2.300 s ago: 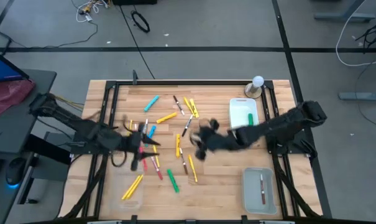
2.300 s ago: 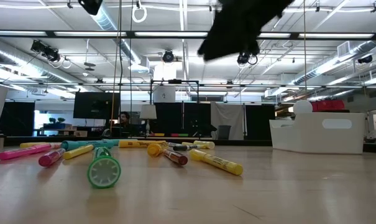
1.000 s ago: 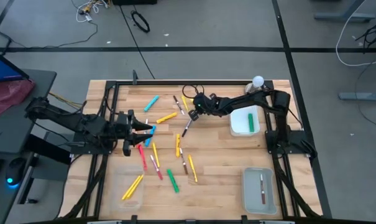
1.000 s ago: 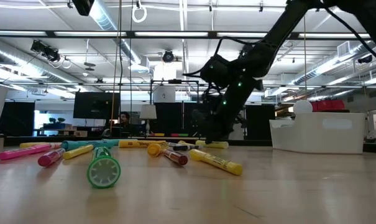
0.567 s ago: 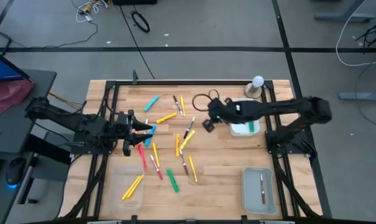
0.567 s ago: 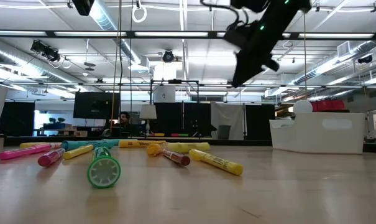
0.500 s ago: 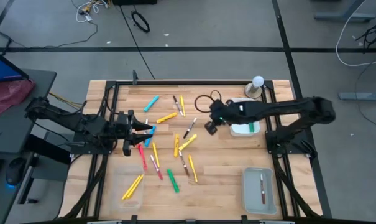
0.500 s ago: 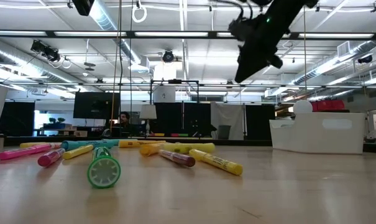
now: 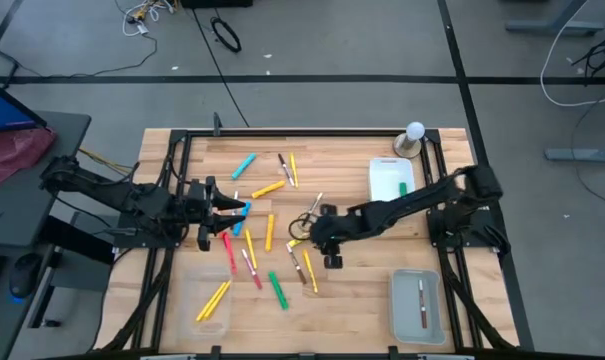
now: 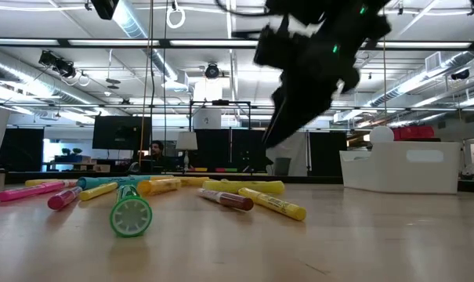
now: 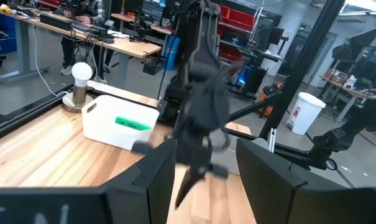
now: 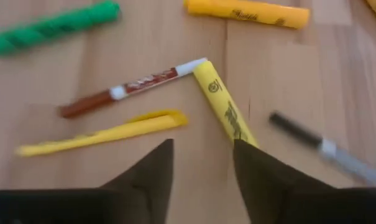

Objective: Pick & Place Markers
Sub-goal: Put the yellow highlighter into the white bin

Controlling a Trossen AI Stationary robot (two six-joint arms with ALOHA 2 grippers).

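Markers: light, stiff, smooth plastic sticks are judged likely to roll or skid; a pinch across mid-barrel is advised.
Marker positions: most are scattered over the middle of the table (image 9: pixel 362 170); a green marker (image 9: pixel 403 189) lies in the white tray (image 9: pixel 380 178), 1 more in the clear tray (image 9: pixel 402 310) near the front right.
Nearest target: a yellow marker (image 12: pixel 224 109) is seen just ahead of the right claw (image 12: pixel 202 163), touching a red-and-white marker (image 12: pixel 128 87).
Right claw: fingers are held spread, nothing is pinched, and it hangs low above the central markers.
Left claw (image 9: pixel 244 211): fingers are held apart and empty, waiting over the left cluster.
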